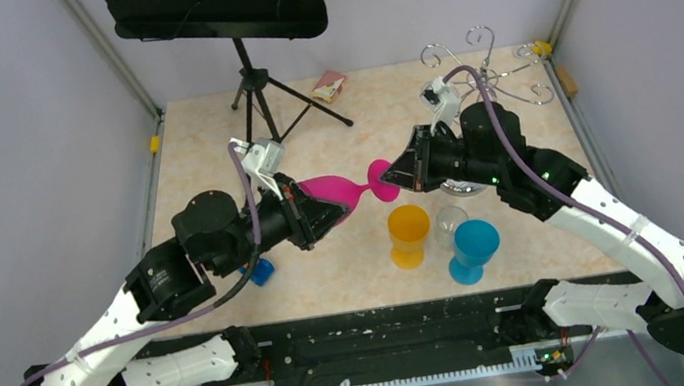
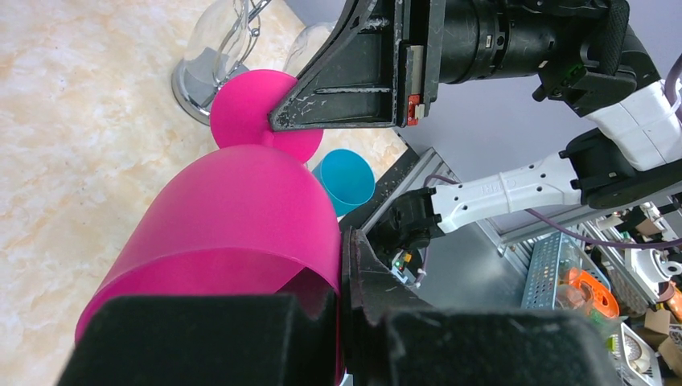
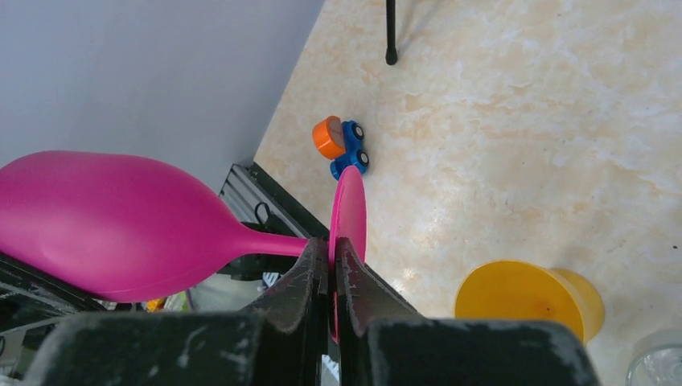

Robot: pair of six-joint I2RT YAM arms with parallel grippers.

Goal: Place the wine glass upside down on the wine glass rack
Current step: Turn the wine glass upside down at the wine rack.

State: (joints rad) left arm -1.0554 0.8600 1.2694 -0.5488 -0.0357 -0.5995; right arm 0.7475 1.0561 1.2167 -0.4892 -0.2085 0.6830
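A pink wine glass (image 1: 343,191) hangs on its side above the table, held between both arms. My left gripper (image 1: 326,217) is shut on the bowl's rim, one finger inside the bowl (image 2: 233,217) and one outside. My right gripper (image 1: 394,176) is shut on the thin round foot (image 3: 348,209), its fingertips (image 3: 318,257) pinching the disc edge-on. The chrome wine glass rack (image 1: 489,81) stands at the back right behind the right arm. Its curled hooks show, and its mirror base (image 2: 193,88) lies past the foot in the left wrist view.
A yellow glass (image 1: 408,234), a clear glass (image 1: 450,221) and a blue glass (image 1: 473,247) stand below the held glass. A black music stand (image 1: 236,6) is at the back, with a small packet (image 1: 329,84) beside it. A blue toy car (image 3: 342,145) lies near the left arm.
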